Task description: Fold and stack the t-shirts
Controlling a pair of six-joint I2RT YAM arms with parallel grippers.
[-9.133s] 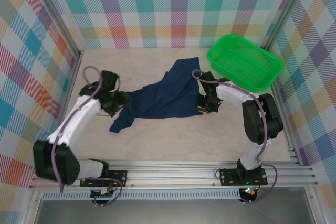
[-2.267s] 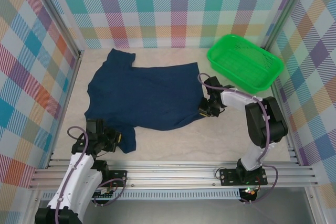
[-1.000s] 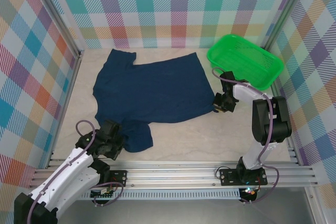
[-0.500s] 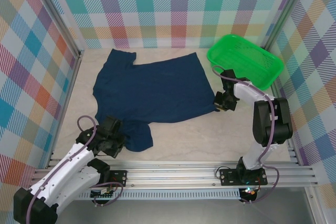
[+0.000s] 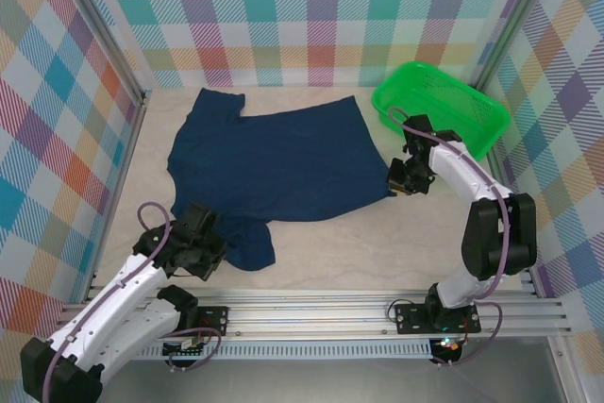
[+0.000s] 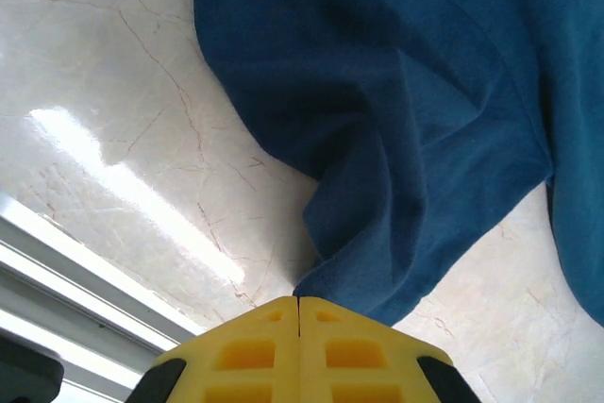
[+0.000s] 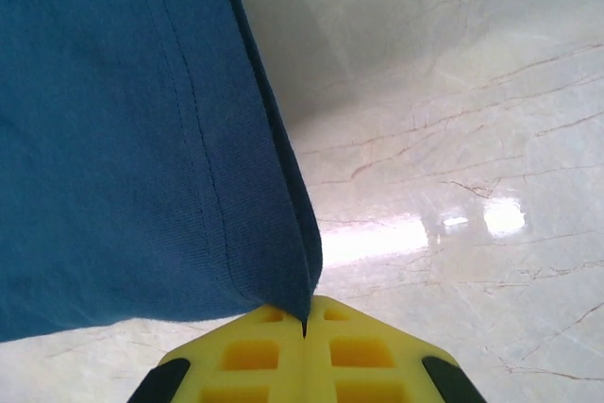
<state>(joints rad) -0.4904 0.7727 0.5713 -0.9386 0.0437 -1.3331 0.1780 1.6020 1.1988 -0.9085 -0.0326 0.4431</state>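
T-shirt point(image 5: 269, 162) cloth is pinched in both my claws. My left claw point(image 6: 298, 301) is closed on a bunched fold at the shirt's near left corner. My right claw point(image 7: 304, 327) is closed on the hem corner at its right edge. Between them the navy shirt lies spread on the pale table point(image 5: 377, 252). A green basket point(image 5: 441, 120) sits near my right claw, at the far right.

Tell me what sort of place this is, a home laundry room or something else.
Most likely a robot test booth: plaid walls box in a marble-look tabletop, the left arm and right arm are bolted to an aluminium rail, and a navy t-shirt lies near a green basket.
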